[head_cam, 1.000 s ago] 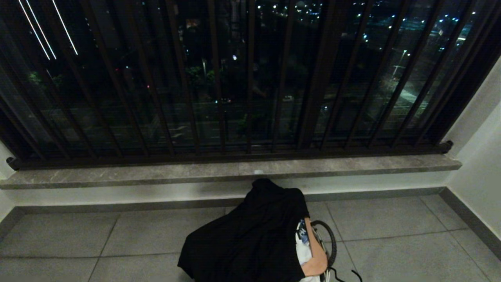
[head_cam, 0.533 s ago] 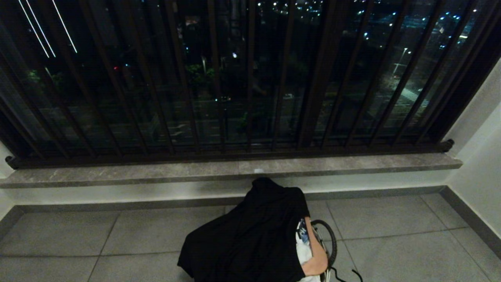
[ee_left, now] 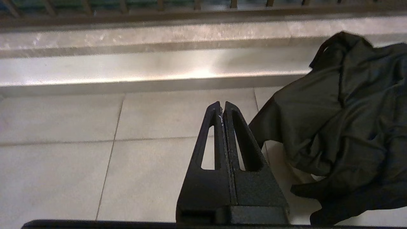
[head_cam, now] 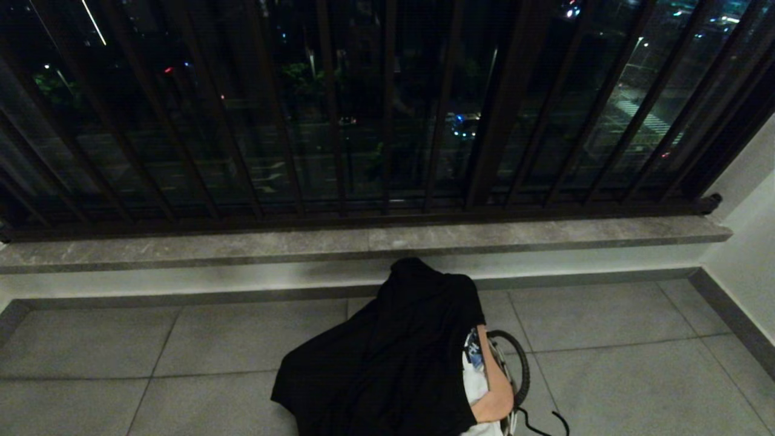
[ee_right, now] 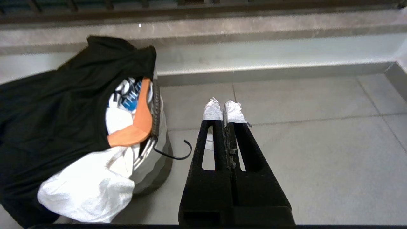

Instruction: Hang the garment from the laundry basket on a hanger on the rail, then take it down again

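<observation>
Compared with a second ago, the whole head view has tipped downward: the stone sill [head_cam: 363, 242] and the barred window [head_cam: 387, 109] sit higher in the picture and more of the grey tiled floor [head_cam: 605, 363] shows, while the things on that floor keep their places relative to one another.

Dark upright bars fill the window, with night-time city lights behind them. Below runs the long grey sill, then a pale wall strip and a darker skirting down to the floor. A pale side wall [head_cam: 748, 242] closes the corner on the robot's right.

On the floor, near the skirting and roughly central, stands the laundry basket [ee_right: 159, 159], pale-sided with a thin black rim and a black loop handle [head_cam: 514, 369] on its right. A black garment [head_cam: 393, 363] is draped over it, covering most of the top and spilling onto the tiles to the left, so that it hides most of what lies inside. Beneath its right edge, an orange hanger lies against a white garment [ee_right: 89, 187] with blue print that bulges over the rim. The hanger's thin black hook sticks out beside the basket.

Neither arm shows in the head view. The left gripper [ee_left: 222, 106] hangs above bare tile just left of the black cloth, its jaws pressed together on nothing. The right gripper [ee_right: 224, 108], with pale tape wrapped round its tips, hangs over the tile to the right of the basket, jaws likewise pressed together and empty.
</observation>
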### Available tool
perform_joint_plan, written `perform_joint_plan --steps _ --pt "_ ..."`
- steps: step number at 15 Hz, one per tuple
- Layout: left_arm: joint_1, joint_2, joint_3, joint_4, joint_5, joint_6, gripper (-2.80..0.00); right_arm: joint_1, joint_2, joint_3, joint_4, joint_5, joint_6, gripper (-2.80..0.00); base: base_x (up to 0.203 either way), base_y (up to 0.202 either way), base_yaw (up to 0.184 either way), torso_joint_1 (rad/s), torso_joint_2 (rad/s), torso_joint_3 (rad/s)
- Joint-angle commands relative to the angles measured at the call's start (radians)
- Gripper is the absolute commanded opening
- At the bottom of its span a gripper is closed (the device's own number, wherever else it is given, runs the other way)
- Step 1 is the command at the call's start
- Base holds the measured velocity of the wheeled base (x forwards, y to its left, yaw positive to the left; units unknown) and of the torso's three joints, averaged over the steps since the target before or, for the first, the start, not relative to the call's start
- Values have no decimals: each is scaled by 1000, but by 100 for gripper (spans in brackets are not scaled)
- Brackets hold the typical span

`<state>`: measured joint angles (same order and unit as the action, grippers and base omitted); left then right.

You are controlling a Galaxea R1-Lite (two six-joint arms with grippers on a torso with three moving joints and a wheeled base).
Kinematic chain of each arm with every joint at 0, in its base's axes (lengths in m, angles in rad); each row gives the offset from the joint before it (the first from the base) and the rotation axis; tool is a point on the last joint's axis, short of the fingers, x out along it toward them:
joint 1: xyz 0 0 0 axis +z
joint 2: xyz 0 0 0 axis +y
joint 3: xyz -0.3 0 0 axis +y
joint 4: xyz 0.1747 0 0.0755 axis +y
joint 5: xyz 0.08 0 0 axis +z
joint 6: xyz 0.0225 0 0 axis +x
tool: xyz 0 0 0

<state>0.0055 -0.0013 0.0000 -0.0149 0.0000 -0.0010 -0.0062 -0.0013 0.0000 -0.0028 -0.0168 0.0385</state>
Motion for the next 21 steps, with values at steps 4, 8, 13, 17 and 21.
perform_joint_plan --steps 4,8,13,17,21 --pt "1 1 3 0 0 -1 -280 0 0 0 0 0 0 -280 0 0 0 2 2 -200" --pt "1 0 3 0 0 -1 -280 0 0 0 0 0 1 -280 0 0 0 1 1 -197" --pt "1 0 3 0 0 -1 -280 0 0 0 0 0 1 -280 0 0 0 4 3 -124" --pt "1 0 3 0 0 -1 -280 0 0 0 0 0 1 -280 0 0 0 0 0 0" --pt "1 0 3 0 0 -1 -280 0 0 0 0 0 1 -280 0 0 0 0 0 0"
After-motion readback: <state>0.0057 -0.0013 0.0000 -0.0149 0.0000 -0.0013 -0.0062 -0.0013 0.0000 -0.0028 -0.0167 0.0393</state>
